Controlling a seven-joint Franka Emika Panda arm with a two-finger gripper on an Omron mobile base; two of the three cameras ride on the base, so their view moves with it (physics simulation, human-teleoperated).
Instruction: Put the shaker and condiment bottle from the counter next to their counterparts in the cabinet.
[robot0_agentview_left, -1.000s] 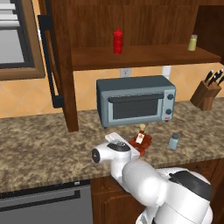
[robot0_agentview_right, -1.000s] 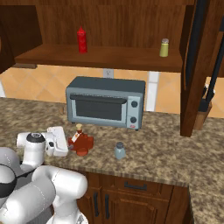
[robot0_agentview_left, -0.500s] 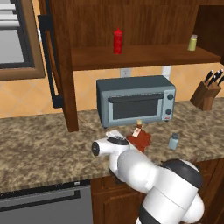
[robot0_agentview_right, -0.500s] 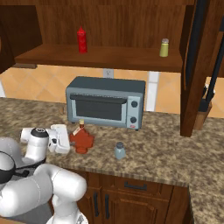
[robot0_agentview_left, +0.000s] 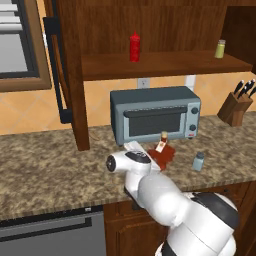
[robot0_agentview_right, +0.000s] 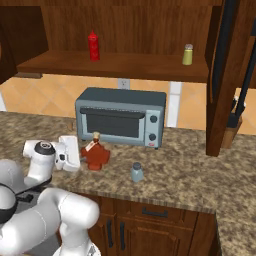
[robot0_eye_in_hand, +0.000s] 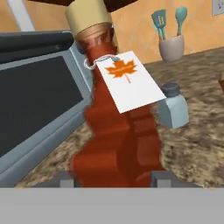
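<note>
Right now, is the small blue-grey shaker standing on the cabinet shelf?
No, the shaker stands on the counter, right of the syrup bottle.

Two shakers: one pale blue-grey shaker (robot0_agentview_left: 198, 161) on the counter (robot0_agentview_left: 45, 165), one yellow-green shaker (robot0_agentview_left: 219, 49) on the cabinet (robot0_agentview_left: 165, 62) shelf. Two bottles: one condiment bottle (robot0_agentview_left: 162, 152), one red squeeze bottle (robot0_agentview_left: 134, 47). One toaster oven (robot0_agentview_left: 154, 114). One knife block (robot0_agentview_left: 236, 108).

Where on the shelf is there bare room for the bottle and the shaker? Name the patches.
The shelf is bare between the red squeeze bottle and the yellow-green shaker, and left of the squeeze bottle. On the counter, it is crowded around the bottle, with the gripper, toaster oven and shaker nearby.
</note>
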